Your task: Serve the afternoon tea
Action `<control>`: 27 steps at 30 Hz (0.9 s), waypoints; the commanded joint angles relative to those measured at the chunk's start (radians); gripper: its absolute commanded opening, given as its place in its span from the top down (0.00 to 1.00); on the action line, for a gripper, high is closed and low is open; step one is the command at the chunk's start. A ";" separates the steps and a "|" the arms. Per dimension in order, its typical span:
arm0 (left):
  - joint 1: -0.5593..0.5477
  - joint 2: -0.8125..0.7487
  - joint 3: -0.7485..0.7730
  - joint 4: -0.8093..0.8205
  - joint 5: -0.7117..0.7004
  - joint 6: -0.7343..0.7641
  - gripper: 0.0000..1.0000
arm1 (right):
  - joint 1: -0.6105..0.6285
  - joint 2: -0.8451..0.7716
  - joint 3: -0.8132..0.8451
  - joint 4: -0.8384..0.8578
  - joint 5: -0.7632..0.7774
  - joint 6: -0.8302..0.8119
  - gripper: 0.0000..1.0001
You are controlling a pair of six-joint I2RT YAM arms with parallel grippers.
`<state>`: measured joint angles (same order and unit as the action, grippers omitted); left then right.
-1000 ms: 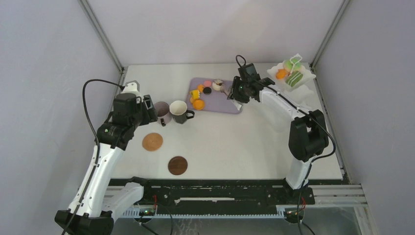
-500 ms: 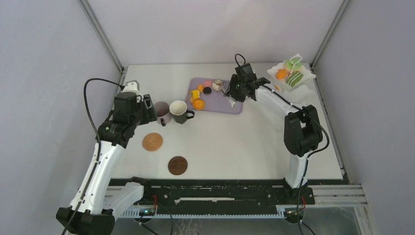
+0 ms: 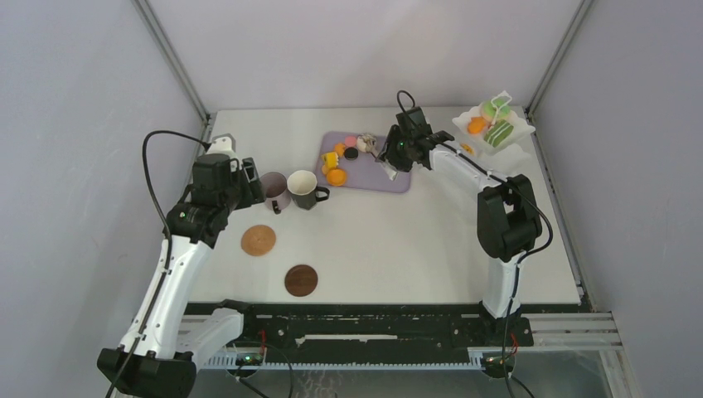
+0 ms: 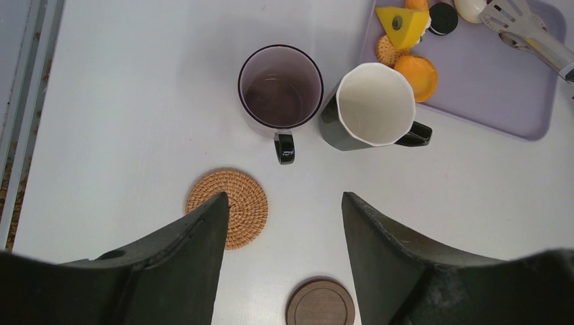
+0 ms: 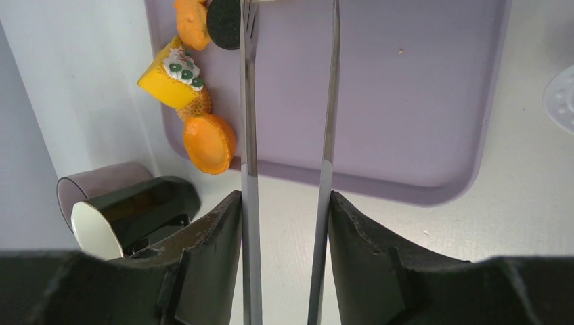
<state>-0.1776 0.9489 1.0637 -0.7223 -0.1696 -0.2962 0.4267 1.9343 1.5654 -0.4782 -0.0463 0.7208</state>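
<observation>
Left hand (image 4: 284, 200): fingers spread wide, holding nothing, above the table (image 4: 122, 101).
Ahead of left hand: mauve mug (image 4: 280, 87) and dark mug (image 4: 374, 103) with a white inside, upright, just beside each other; the mauve handle points back at the hand.
Under left hand: woven coaster (image 4: 244, 196), partly hidden by the left finger; dark brown coaster (image 4: 320, 303) nearer the wrist.
Right hand (image 5: 284, 203): closed on the long white tongs (image 5: 247, 101), whose two arms are apart.
Ahead of right hand: lilac tray (image 5: 406, 101); the tong tips run out of the wrist view beside a black round sweet (image 5: 223, 20).
Left of tongs: yellow cake wedge (image 5: 169, 78) and orange macaron (image 5: 210, 142).
Right of right hand: three-tier stand (image 3: 497, 124), well apart, bearing orange and green sweets.
Change: the right hand has shifted left along the tray toward the sweets; the left hand has barely moved.
</observation>
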 commanded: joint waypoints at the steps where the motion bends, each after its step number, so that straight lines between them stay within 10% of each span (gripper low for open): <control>1: 0.012 -0.003 0.001 0.038 0.022 0.023 0.33 | -0.002 -0.057 0.021 0.084 0.005 0.021 0.45; 27: 0.014 0.034 0.024 0.038 0.043 0.016 0.34 | -0.026 -0.078 0.028 0.112 -0.018 0.020 0.51</control>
<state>-0.1715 0.9817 1.0622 -0.7193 -0.1455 -0.2951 0.4091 1.9320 1.5654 -0.4286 -0.0624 0.7288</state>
